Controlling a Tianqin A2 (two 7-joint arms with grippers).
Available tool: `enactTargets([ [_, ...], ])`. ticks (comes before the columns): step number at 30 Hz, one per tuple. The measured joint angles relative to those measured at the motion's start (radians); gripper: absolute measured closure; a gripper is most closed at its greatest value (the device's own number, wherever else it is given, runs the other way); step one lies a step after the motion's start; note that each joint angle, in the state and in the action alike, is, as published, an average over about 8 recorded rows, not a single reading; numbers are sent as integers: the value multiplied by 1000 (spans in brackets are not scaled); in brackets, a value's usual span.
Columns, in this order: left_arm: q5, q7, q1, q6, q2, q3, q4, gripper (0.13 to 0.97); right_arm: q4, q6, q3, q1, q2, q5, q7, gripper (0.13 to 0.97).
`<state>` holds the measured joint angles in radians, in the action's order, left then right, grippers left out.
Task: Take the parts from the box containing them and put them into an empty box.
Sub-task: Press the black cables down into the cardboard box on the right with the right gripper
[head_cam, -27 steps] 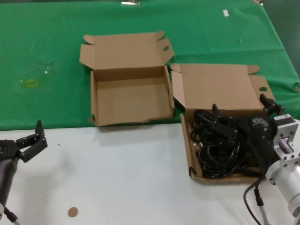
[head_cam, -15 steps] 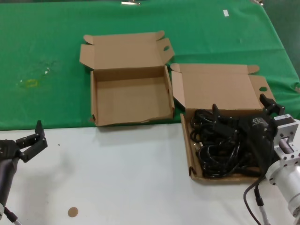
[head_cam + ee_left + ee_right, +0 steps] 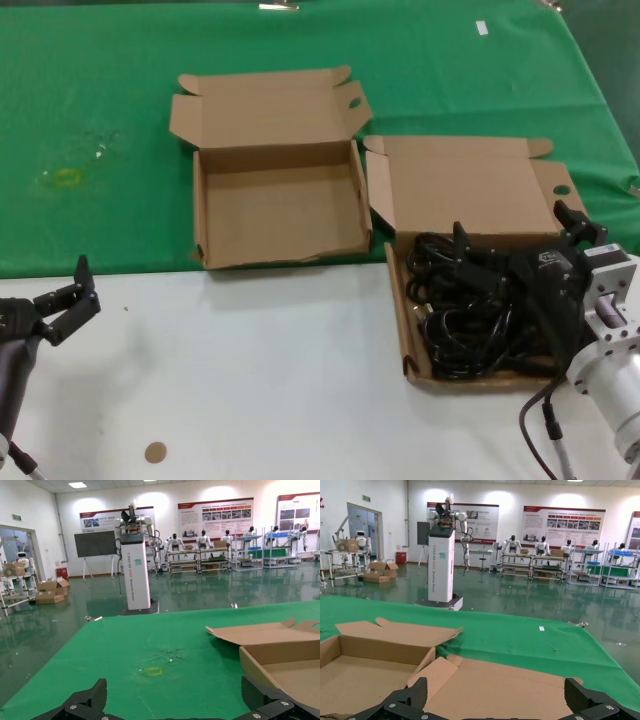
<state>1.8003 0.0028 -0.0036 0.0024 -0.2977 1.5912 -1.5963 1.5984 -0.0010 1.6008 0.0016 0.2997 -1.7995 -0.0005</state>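
Note:
The black parts point(image 3: 458, 328) lie tangled in the shallow box containing them point(image 3: 398, 300), at the right on the white table. My right gripper point(image 3: 512, 232) hangs open over that pile, at the box's far end by the raised lid point(image 3: 510, 690); nothing shows between its fingers. In the right wrist view the parts are hidden. An empty box point(image 3: 280, 215) stands open to the left on the green cloth, with an oval hole in its lid flap. It also shows as the empty box point(image 3: 360, 675) and the empty box point(image 3: 285, 665). My left gripper point(image 3: 72, 298) waits open at the table's near left, also seen as the left gripper point(image 3: 174, 696).
A green cloth point(image 3: 90, 120) covers the far half of the table, with a small yellow mark point(image 3: 66, 178) on it. The near half is white table point(image 3: 260, 370) bearing a small brown disc point(image 3: 154, 452). A cable point(image 3: 540, 420) loops below my right arm.

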Motion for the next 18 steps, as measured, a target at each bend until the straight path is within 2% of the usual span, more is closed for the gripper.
enactTargets([
  [8,0,0,0,0,0,0,0,208,3,3,1,-1,-1,1,-1,129],
  [12,0,0,0,0,0,0,0,208,12,14,9,-6,8,-1,-3,129],
  [18,0,0,0,0,0,0,0,314,29,71,71,-7,91,-66,-13,129],
])
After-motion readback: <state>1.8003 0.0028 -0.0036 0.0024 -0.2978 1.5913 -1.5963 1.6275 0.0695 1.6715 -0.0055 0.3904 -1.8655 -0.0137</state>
